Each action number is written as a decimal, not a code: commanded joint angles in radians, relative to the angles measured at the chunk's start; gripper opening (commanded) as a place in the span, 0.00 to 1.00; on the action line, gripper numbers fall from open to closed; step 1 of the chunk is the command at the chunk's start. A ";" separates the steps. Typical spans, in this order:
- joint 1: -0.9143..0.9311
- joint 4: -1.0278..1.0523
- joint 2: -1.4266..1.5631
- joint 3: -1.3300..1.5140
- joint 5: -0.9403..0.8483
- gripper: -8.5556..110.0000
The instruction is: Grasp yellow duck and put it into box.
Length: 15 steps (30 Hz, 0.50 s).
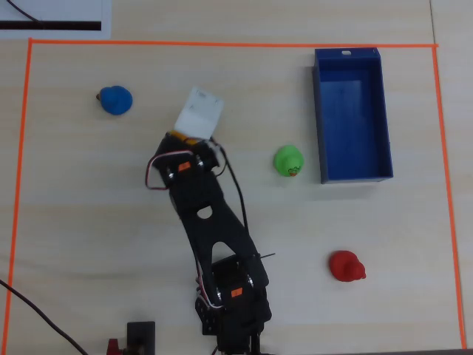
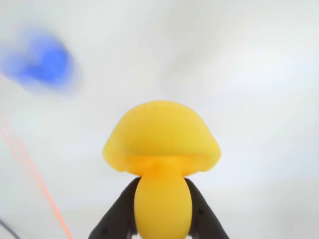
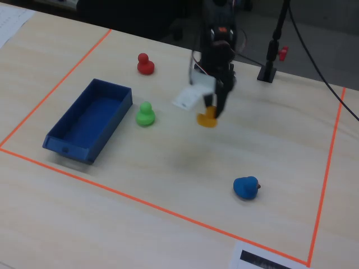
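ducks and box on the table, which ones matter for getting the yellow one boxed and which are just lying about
Part of the job:
- yellow duck, held between the gripper fingers
- box, dark blue, nothing in it

Just lying about:
- green duck, beside the box
- red duck
- blue duck

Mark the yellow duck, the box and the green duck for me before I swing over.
yellow duck (image 2: 162, 134): wrist view, on its rounded body above the fingers.
box (image 1: 352, 177): overhead view, on the near short wall.
green duck (image 1: 287, 158): overhead view, on top of its body.
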 commanded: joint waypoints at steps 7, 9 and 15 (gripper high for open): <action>0.792 -0.350 -0.149 -0.273 -0.385 0.07; 0.856 -0.485 -0.209 -0.245 -0.419 0.07; 0.922 -0.695 -0.367 -0.195 -0.443 0.07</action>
